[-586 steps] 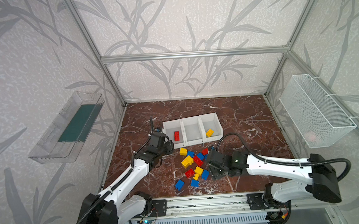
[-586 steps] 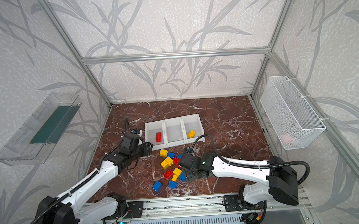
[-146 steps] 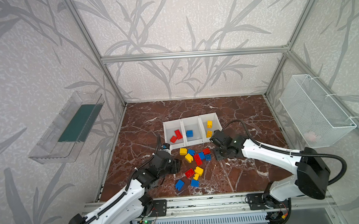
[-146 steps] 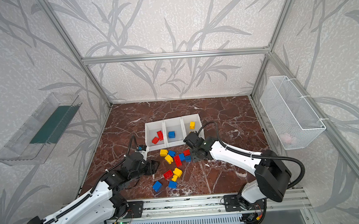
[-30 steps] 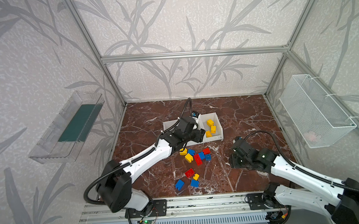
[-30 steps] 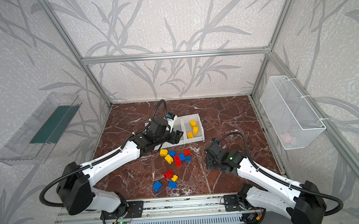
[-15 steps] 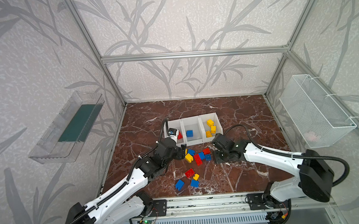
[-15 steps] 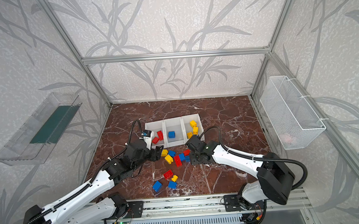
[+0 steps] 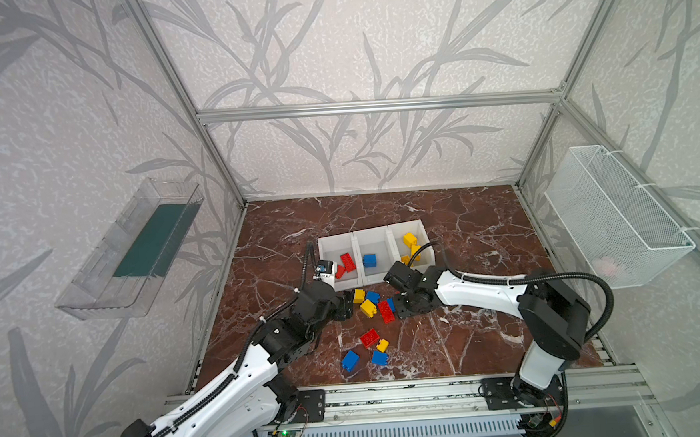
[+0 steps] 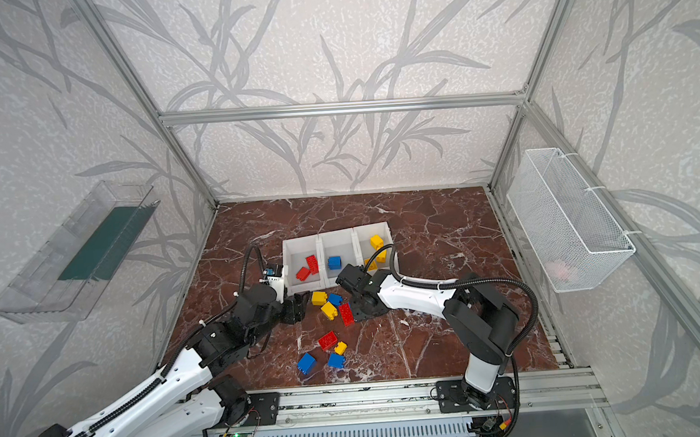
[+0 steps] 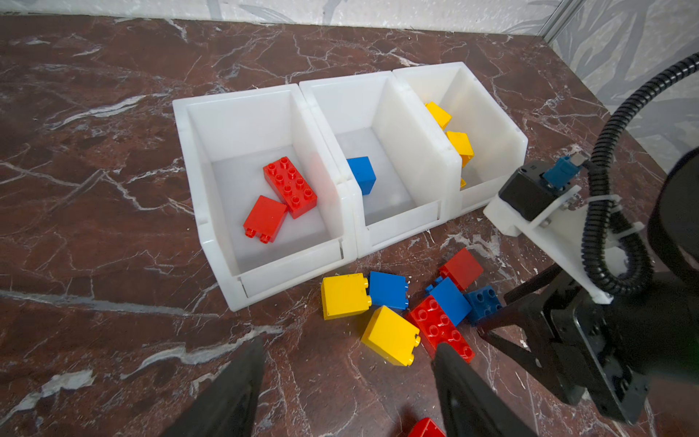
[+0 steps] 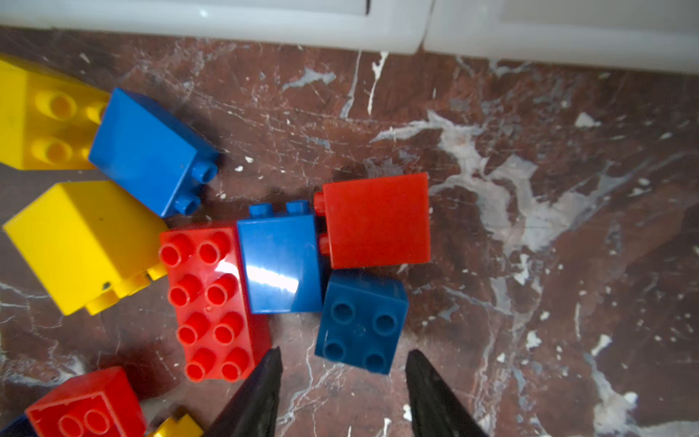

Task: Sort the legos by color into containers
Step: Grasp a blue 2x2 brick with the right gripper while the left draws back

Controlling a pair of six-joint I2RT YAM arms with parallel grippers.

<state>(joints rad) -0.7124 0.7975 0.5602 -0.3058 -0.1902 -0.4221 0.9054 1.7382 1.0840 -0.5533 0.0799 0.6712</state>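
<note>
Brown marble tabletop (image 9: 469, 224), fenced by an aluminium frame (image 9: 375, 106) and leaf-patterned walls (image 9: 329, 42). Left of the tabletop, hung on the wall: clear plastic tray (image 9: 106, 280) with a dark green liner (image 9: 152, 242). Right of the tabletop, white wire basket (image 9: 614, 211) holding something pink (image 9: 607, 267).

readable text: none | long red brick (image 12: 212, 299): stud tops blurred, perhaps embossed, not legible | white bins (image 11: 264, 272): plain walls, no label | circuit board (image 9: 284, 436) with green light: too small to read in both top views
</note>
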